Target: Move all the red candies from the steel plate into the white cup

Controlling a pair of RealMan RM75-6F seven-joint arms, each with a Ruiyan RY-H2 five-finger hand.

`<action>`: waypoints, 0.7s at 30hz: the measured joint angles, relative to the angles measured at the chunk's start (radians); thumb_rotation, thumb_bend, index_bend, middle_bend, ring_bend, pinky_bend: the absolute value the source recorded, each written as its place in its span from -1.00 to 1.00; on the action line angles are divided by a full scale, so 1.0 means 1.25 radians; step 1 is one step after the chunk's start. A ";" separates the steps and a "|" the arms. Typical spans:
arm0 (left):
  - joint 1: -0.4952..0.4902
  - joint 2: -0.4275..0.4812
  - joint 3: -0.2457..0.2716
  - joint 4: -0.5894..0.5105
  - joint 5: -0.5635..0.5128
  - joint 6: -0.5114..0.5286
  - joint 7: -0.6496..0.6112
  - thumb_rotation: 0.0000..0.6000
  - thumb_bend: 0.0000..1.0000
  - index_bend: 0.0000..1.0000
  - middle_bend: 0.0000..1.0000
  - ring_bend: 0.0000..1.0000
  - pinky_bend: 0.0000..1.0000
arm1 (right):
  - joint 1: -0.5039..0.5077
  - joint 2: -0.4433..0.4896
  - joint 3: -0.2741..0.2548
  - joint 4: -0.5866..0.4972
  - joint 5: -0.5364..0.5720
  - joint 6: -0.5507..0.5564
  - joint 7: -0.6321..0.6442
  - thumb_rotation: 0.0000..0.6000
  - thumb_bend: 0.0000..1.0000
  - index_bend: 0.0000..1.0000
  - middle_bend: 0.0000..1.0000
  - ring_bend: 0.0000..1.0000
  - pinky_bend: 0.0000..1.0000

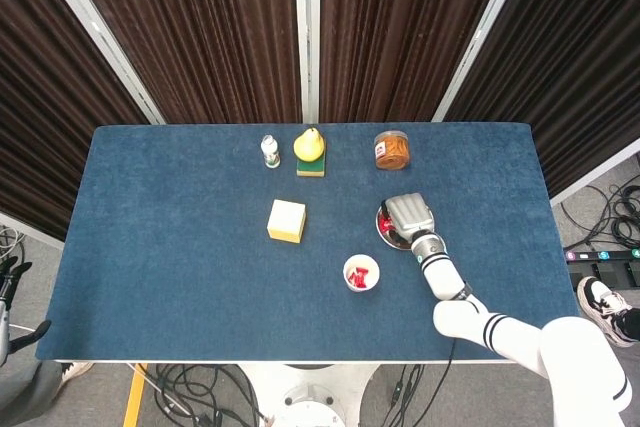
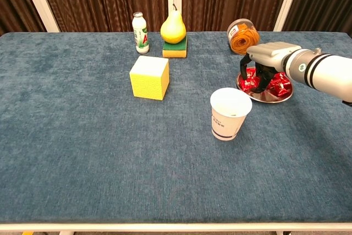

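Note:
The steel plate (image 2: 284, 96) holds a heap of red candies (image 2: 280, 85) at the table's right. My right hand (image 2: 263, 62) hangs palm-down over the plate's left half, fingers pointing down into the candies. Whether they pinch one is hidden. From the head view the right hand (image 1: 408, 215) covers most of the plate (image 1: 381, 231), with candies (image 1: 385, 217) showing at its left rim. The white cup (image 2: 226, 124) stands upright just front-left of the plate, and the head view shows the cup (image 1: 348, 269) with red candies inside. My left hand (image 1: 8, 277) barely shows, off the table's left edge.
A yellow block (image 2: 149, 77) sits mid-table. At the back stand a small bottle (image 2: 141, 25), a pear on a sponge (image 2: 173, 28) and a tilted jar (image 2: 243, 36) just behind the plate.

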 measured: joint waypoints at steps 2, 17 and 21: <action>0.000 -0.001 -0.001 0.002 0.000 0.000 -0.002 1.00 -0.99 -0.56 -0.58 -0.58 -0.59 | -0.001 -0.003 0.002 0.003 0.002 0.004 -0.003 1.00 -0.32 0.28 1.00 1.00 1.00; -0.003 -0.002 -0.003 0.001 0.014 0.009 0.002 1.00 -0.99 -0.56 -0.58 -0.58 -0.59 | -0.064 0.191 0.023 -0.334 -0.126 0.107 0.089 1.00 -0.28 0.37 1.00 1.00 1.00; -0.006 -0.001 -0.002 -0.006 0.019 0.008 0.010 1.00 -0.99 -0.56 -0.58 -0.58 -0.59 | -0.089 0.289 0.017 -0.508 -0.212 0.122 0.142 1.00 -0.28 0.36 1.00 1.00 1.00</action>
